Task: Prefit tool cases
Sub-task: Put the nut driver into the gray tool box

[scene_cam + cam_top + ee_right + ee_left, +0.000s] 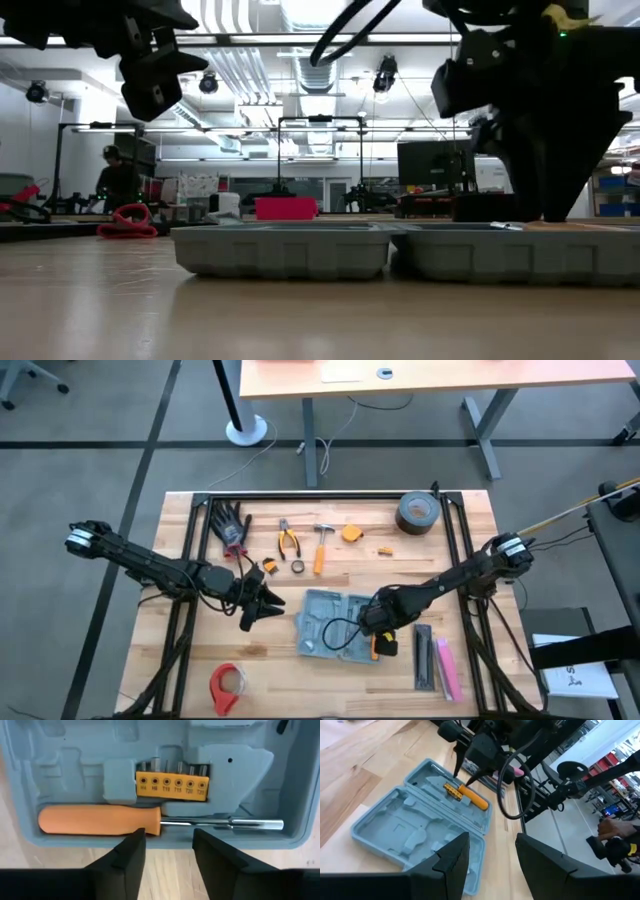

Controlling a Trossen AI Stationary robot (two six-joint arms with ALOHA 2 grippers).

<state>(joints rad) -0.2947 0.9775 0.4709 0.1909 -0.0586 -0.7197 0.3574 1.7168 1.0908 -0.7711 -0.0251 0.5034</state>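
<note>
Tool case (335,622) lying open, right tool (378,622) directly above, fingers apart

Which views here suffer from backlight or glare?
Low view: ceiling lights backlight the arm above the tool case into silhouette; tabletop shows sheen. Right wrist view: evenly lit, small highlight on the screwdriver shaft. High view: even light.

Dark jointed arms, white bands, black cable loop, wedge-shaped black claw fingers (127,862).
</note>
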